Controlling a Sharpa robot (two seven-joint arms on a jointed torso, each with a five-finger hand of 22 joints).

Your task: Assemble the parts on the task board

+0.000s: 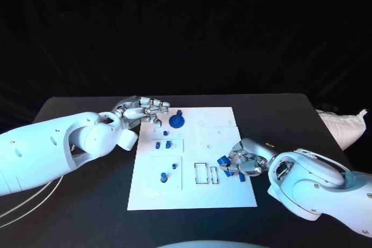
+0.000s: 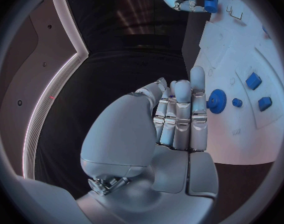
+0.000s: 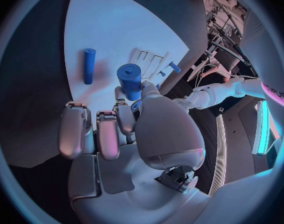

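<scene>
Black table (image 1: pixel 77 105) under a dark backdrop held the white task board (image 1: pixel 221 197) in the middle. Left hand (image 1: pixel 142 109) sat at the board's far left corner, fingers partly curled and pressed together side by side, nothing in them; left wrist view showed the fingertips (image 2: pixel 198 77) just beside a blue gear (image 2: pixel 216 100), can't tell if touching. Gear (image 1: pixel 177 120) stood on the board's far part, near that hand. Right hand (image 1: pixel 240 162) was over the board's right edge, pinching a blue cylinder (image 3: pixel 130 79) between thumb and a finger, other fingers loosely apart. Blue rod (image 3: pixel 89 65) lay flat on the board close to that hand, apart from the cylinder. Small blue parts (image 1: pixel 163 144) sat in the board's left column, one more (image 1: pixel 163 177) nearer the robot. Rectangular slot outlines (image 1: pixel 201 172) lay just left of the right hand.
</scene>
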